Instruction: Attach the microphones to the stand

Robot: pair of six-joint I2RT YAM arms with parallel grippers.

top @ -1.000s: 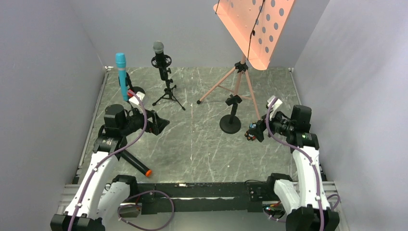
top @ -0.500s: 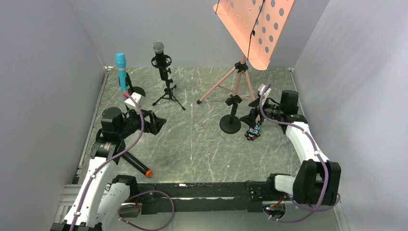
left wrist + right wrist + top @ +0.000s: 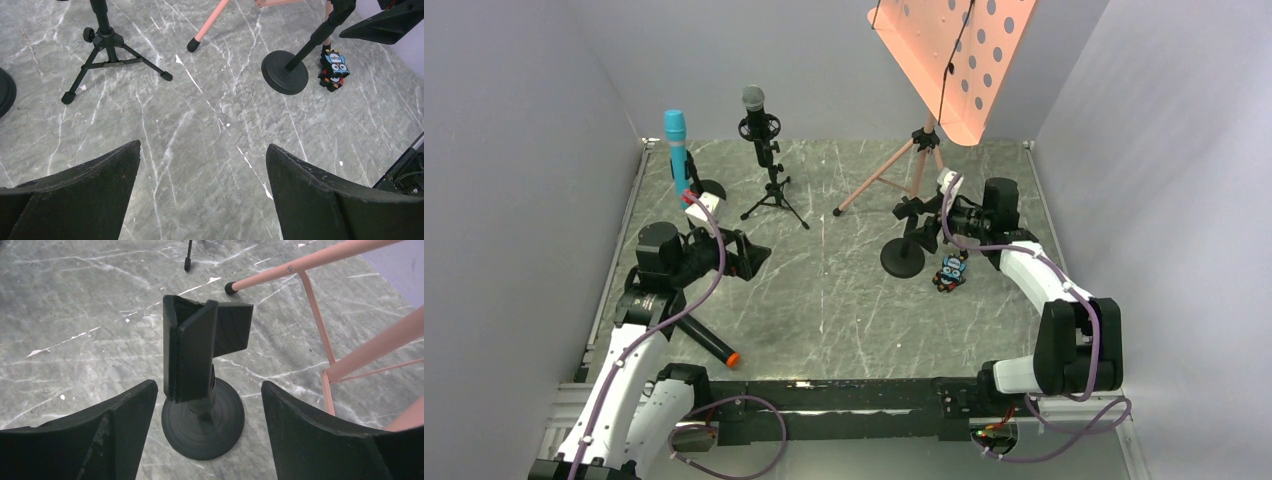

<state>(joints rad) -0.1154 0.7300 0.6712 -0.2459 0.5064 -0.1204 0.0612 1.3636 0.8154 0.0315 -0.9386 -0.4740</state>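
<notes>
The left arm is hiding the orange-ended microphone's (image 3: pixel 707 342) head; the frame's top edge is cropping the pink music stand (image 3: pixel 954 55).

Bright, even overhead light, soft shadows; all views sharp, wrist views wide-angle

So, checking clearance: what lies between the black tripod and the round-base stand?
Only the pink leg's rubber foot, near mid-gap, plain in the left wrist view.
</notes>
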